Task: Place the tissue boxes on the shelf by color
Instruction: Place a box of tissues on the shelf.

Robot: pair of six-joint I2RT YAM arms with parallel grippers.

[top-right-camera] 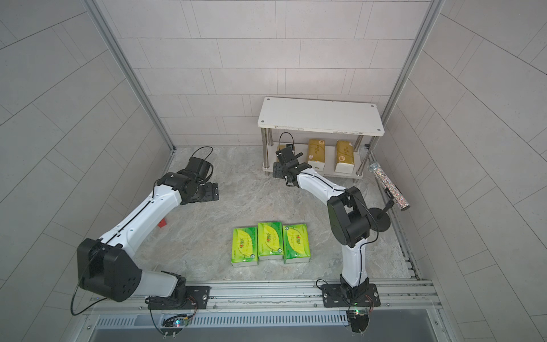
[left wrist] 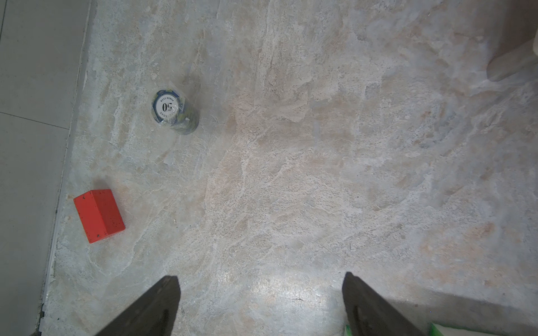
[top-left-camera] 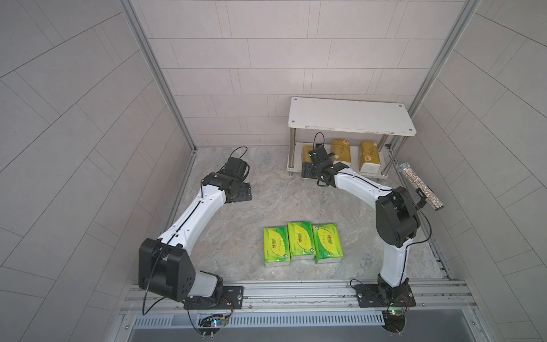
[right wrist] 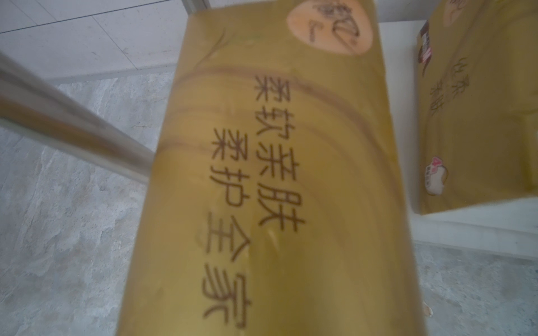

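The shelf (top-left-camera: 349,118) stands ahead of the right tool (top-left-camera: 314,160), with two gold packs (top-left-camera: 341,152) on its lower tier beside that tool. A third gold pack (right wrist: 276,189) lies directly under the tool and hides its fingers, so I cannot tell whether it grips. Three green packs (top-left-camera: 302,244) sit on the worktop (top-left-camera: 236,177), well behind it. The left tool (left wrist: 262,302) is spread wide and holds nothing.

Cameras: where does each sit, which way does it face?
Both top views: high in front, looking down toward the back wall at the shelf and green tissue packs; left arm and right arm show.
Left wrist: on the left arm, facing down at tabletop, red block, poker chip stack; open left gripper shows.
Right wrist: at the shelf's lower tier, close on a gold tissue pack; no robot part shows.
Shared: a top view shows the red block.
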